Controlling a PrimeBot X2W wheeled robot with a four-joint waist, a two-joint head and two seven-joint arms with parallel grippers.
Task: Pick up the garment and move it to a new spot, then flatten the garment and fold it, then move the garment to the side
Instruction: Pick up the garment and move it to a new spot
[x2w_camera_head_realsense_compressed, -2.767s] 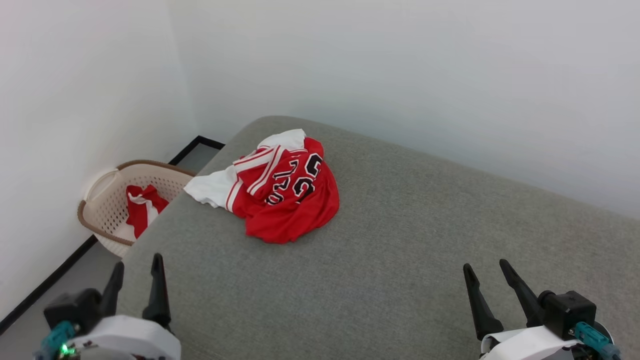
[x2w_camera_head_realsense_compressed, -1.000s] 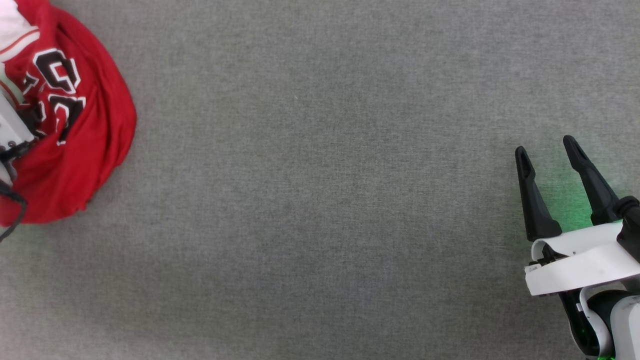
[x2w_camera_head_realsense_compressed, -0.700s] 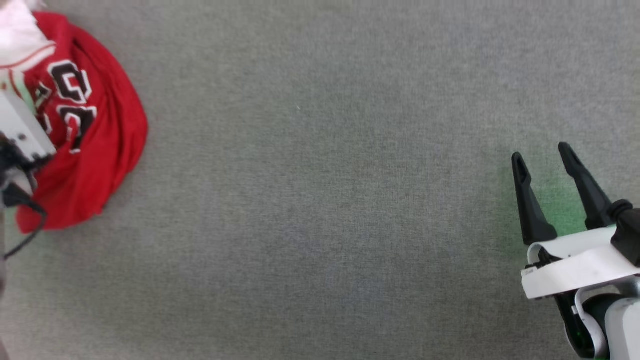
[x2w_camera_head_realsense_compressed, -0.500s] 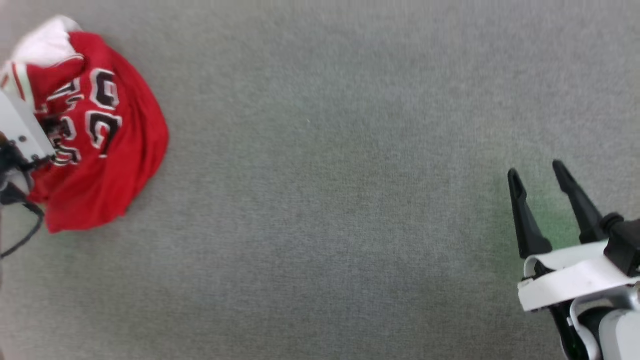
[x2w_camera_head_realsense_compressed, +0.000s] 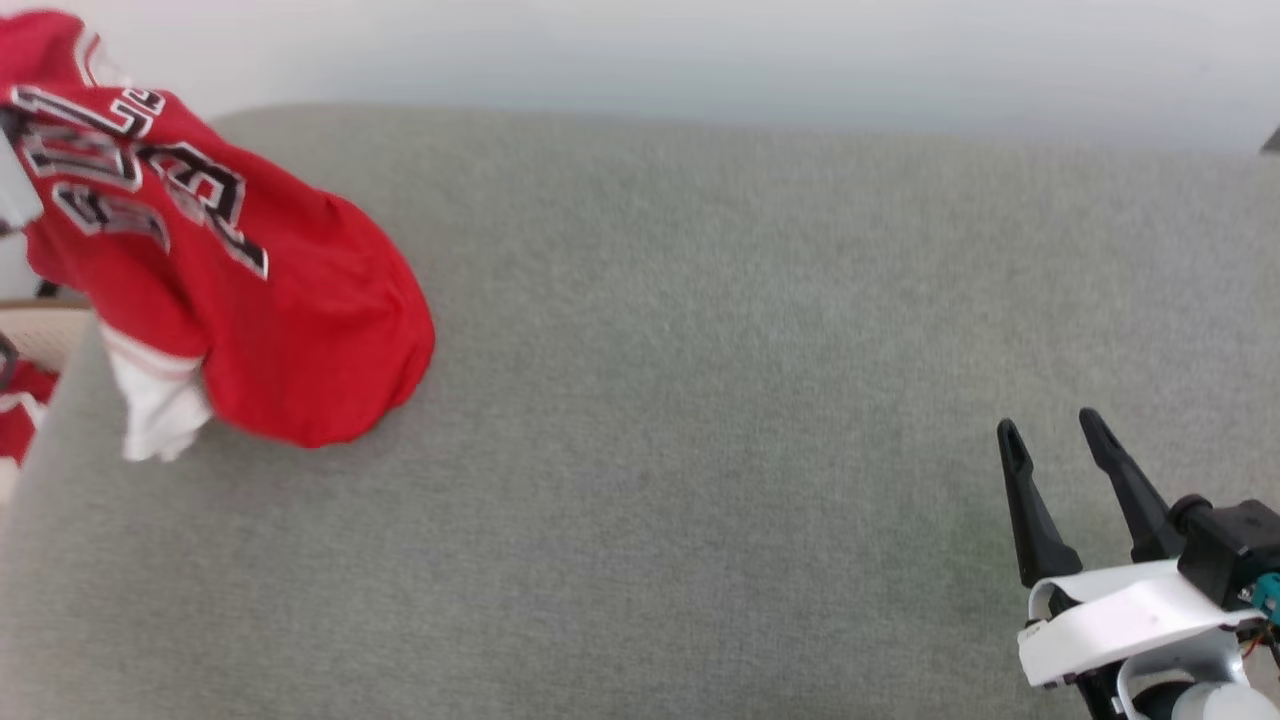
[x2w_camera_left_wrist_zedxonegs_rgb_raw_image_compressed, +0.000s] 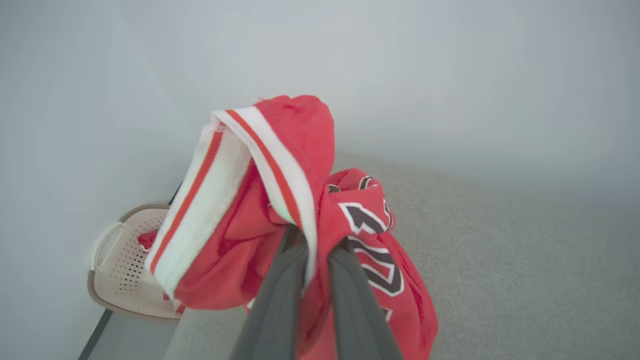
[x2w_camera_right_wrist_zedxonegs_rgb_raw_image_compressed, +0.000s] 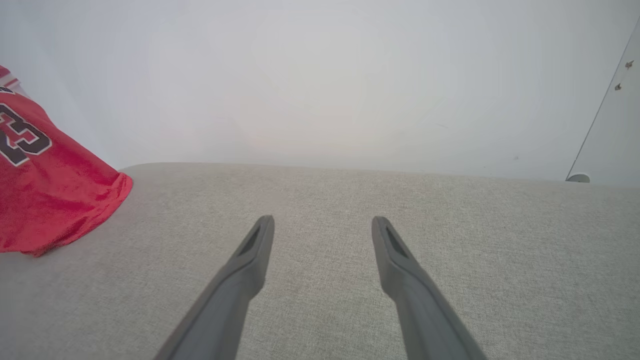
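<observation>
Over the left end of the grey cushion (x2w_camera_head_realsense_compressed: 700, 420), the garment (x2w_camera_head_realsense_compressed: 290, 330) hung bunched from the left gripper (x2w_camera_left_wrist_zedxonegs_rgb_raw_image_compressed: 315, 240).

Nearest the head camera, at its lower right, the right gripper (x2w_camera_head_realsense_compressed: 1047, 420) hovered over bare cushion, well apart from the shirt, its two dark fingers spread with nothing between them. Farther left, the left gripper's fingers were pinched together on a fold of red cloth just below the striped trim, with the black, white-outlined lettering draped to one side. A white sleeve dangled at the cushion's left edge. The lowest red fold reached down to the cushion; whether it touched was unclear. Beyond that edge sat a cream basket (x2w_camera_left_wrist_zedxonegs_rgb_raw_image_compressed: 120, 260) with a small red cloth (x2w_camera_left_wrist_zedxonegs_rgb_raw_image_compressed: 147, 239) inside, and behind everything rose a pale wall (x2w_camera_head_realsense_compressed: 700, 50).
</observation>
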